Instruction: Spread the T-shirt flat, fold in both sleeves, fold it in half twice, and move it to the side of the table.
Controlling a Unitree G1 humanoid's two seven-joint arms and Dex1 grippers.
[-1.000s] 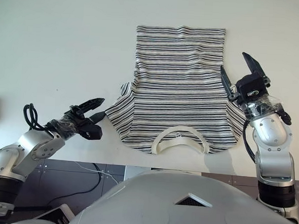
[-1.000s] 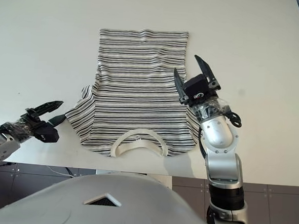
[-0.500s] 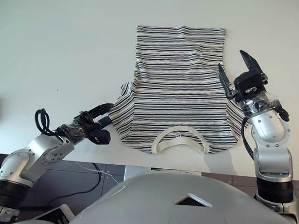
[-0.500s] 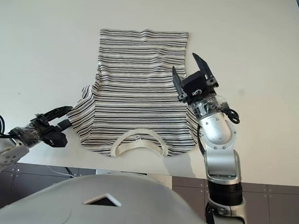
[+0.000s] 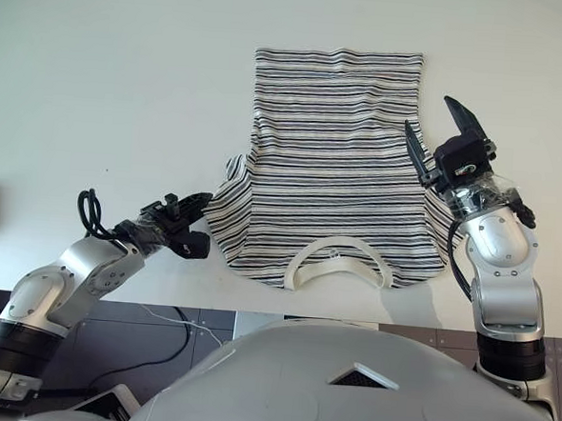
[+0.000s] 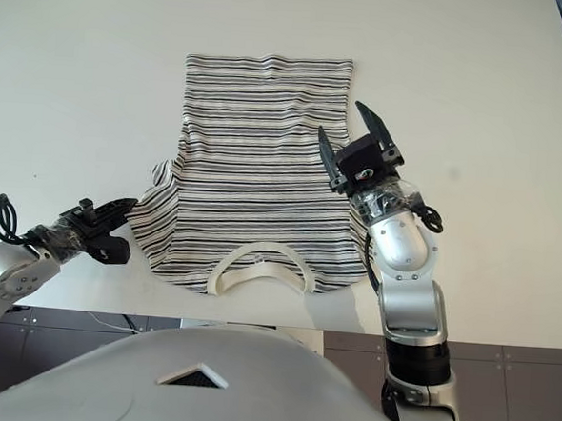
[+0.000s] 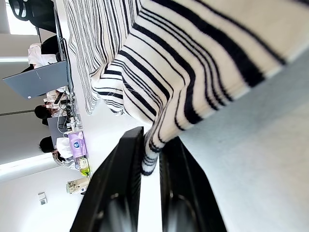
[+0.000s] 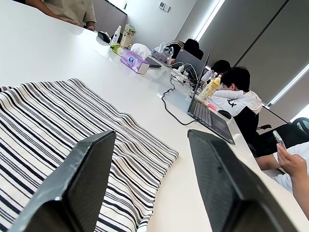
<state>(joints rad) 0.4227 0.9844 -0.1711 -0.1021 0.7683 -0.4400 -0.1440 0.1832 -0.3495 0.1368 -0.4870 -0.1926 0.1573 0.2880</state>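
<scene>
Left wrist view shows left gripper [image 7: 154, 138] pinching the shirt [image 7: 193, 63] sleeve tip; right gripper [image 5: 430, 118] gapes above its opposite edge; spreading looks done, folds remain

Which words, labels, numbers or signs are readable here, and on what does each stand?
No text can be read.
The T-shirt bears only stripes, no print.
The purple packet far behind it has a mark that is too small to read.

White table [image 5: 127, 68] with laptop [image 8: 211, 120]; windows [image 8: 300, 113] behind, perhaps.
</scene>
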